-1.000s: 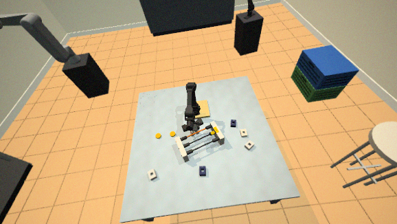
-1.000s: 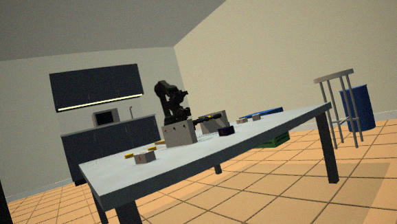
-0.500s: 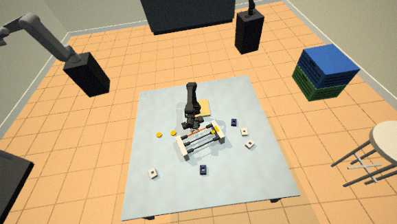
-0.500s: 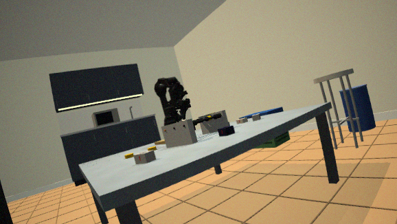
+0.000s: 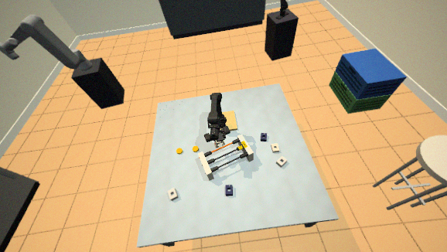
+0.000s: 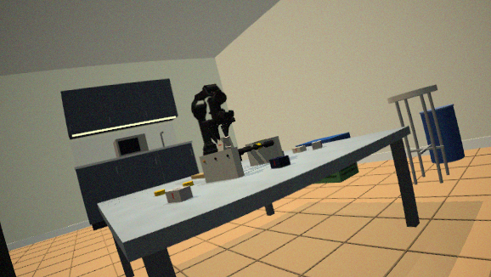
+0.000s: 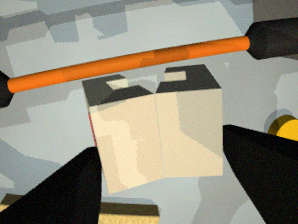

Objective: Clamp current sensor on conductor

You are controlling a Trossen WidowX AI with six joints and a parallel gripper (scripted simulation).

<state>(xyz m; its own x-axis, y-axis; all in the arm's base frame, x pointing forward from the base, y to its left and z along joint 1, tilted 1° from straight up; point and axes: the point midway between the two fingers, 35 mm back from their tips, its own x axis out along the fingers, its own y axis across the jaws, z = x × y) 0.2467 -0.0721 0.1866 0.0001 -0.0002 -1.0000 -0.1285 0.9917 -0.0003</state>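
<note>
The cream split-core sensor (image 7: 192, 120) (image 5: 217, 144) (image 6: 223, 144) has two slightly angled halves. Its dark faces, with a gap between them, point toward the orange conductor (image 7: 115, 65) (image 5: 221, 148), which lies just beyond them in the wrist view; the sensor is not around it. A red mark shows on the sensor's left side; its arrow direction cannot be read. My gripper (image 7: 160, 145) is shut on the sensor across its two sides. The conductors run between a left end block (image 5: 206, 167) (image 6: 221, 166) and a right end block (image 5: 248, 152). Yellow markers (image 5: 242, 145) sit near the right block; their text is unreadable.
Two dark conductors run beside the orange one. Yellow discs (image 5: 179, 151) (image 5: 195, 148) lie left of the rack, and a tan pad (image 5: 232, 121) behind it. Several white blocks (image 5: 169, 196) and dark blue blocks (image 5: 229, 193) lie around the rack.
</note>
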